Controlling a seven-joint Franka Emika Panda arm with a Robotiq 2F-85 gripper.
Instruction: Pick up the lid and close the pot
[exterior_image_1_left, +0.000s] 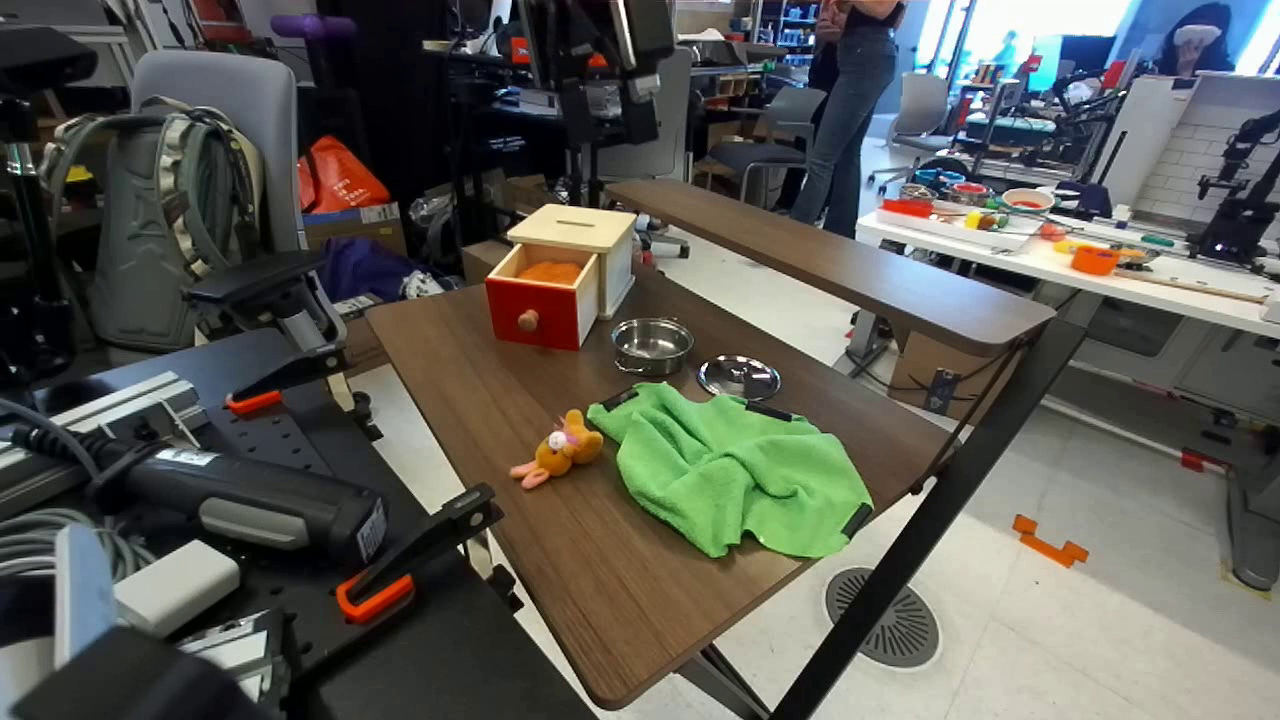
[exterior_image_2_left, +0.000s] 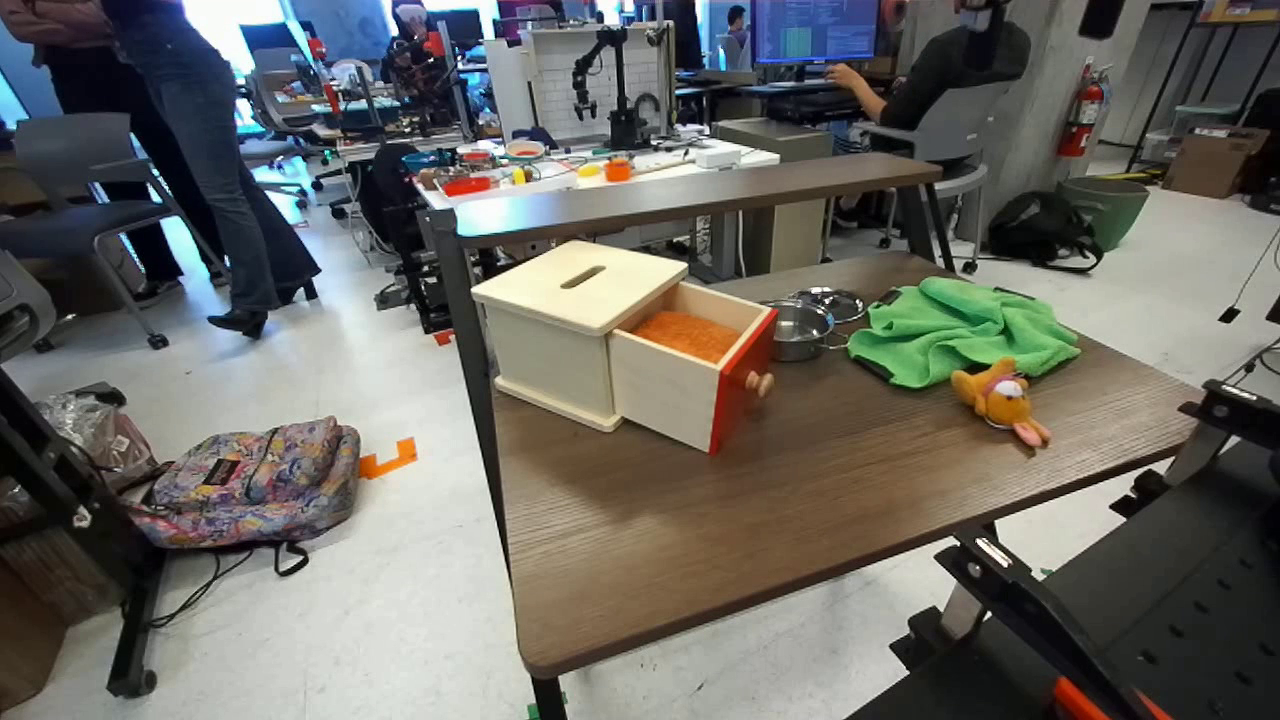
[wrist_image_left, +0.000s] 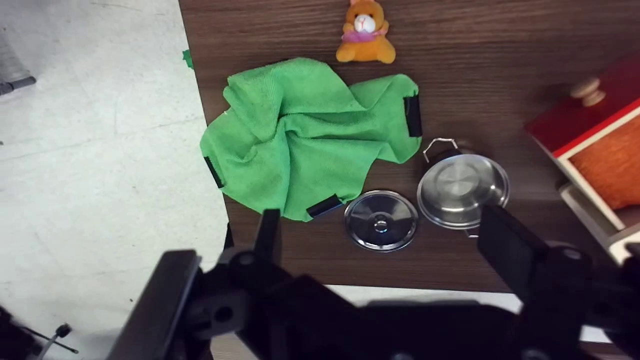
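Table (exterior_image_1_left: 590, 600): A brown wood-grain tabletop carries the arrangement, with a raised shelf (exterior_image_1_left: 830, 255) running along one side in both exterior views.
Box (exterior_image_2_left: 550, 345): A pale wooden box with a slotted top stands toward one end, its red-fronted drawer (exterior_image_2_left: 665, 395) out, showing orange material (exterior_image_2_left: 685, 335) inside.
Green cloth (exterior_image_1_left: 740, 480): Rumpled and edged with black patches, it spreads across the part of the table away from the box.
Gripper (wrist_image_left: 381, 220): In the wrist view, the dark fingers (wrist_image_left: 510, 245) stand wide apart above the table, the lid (wrist_image_left: 381, 212) visible between them on the wood beneath.
Pot (wrist_image_left: 456, 182): Silvery, upright and open-topped, it sits between the lid and the box, a wire handle (wrist_image_left: 440, 140) on the side nearer the cloth; a fingertip hides part of its rim.
Lid: Round and shiny, it lies flat on the table, knob (wrist_image_left: 381, 225) up, just beside the pot and a cloth corner; whether it touches either is unclear.
Plush toy (exterior_image_1_left: 558, 450): Orange, white-muzzled, it lies face up near the cloth, across from the lid.
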